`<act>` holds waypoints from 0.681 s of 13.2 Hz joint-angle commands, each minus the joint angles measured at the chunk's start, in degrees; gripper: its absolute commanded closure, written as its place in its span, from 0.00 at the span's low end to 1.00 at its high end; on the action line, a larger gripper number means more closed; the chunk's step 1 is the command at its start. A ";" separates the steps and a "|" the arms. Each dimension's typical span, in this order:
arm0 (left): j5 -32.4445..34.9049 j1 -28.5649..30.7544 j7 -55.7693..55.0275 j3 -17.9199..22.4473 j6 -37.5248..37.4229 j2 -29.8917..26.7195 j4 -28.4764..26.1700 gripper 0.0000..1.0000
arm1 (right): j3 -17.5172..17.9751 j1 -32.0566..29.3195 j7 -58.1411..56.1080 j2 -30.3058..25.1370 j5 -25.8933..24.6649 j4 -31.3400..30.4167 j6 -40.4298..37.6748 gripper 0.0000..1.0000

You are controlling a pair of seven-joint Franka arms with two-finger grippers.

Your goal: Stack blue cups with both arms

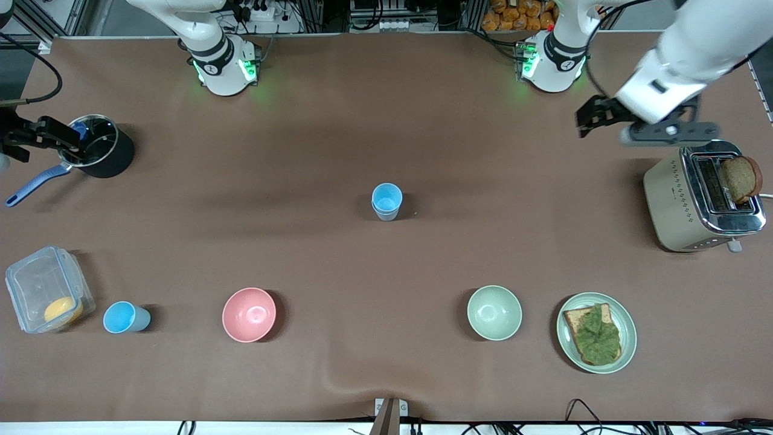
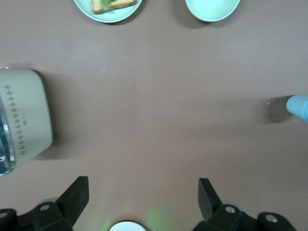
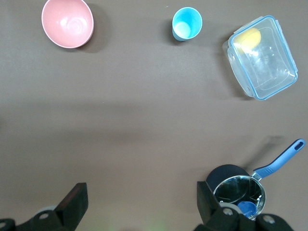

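Note:
Two blue cups, one nested in the other, stand upright in the middle of the table; their edge shows in the left wrist view. A third blue cup stands near the front camera at the right arm's end, between a clear container and the pink bowl; it also shows in the right wrist view. My left gripper is open and empty in the air beside the toaster; in its wrist view it is over bare mat. My right gripper is open and empty, up beside the black pot; it shows in its wrist view too.
A pink bowl, a pale green bowl and a plate with topped toast stand in a row near the front camera. A clear lidded container holds a yellow item. The toaster holds a bread slice.

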 commanded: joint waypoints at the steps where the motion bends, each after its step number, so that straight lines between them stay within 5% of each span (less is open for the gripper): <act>1: 1.33 2.03 6.12 0.99 -1.47 -2.97 -0.89 0.00 | 0.44 -0.70 -0.47 -0.30 0.50 -0.06 0.08 0.00; 9: 1.33 4.68 8.96 3.19 -4.28 -4.12 -0.45 0.00 | 0.53 -0.88 -0.47 -0.30 0.50 -0.06 0.08 0.00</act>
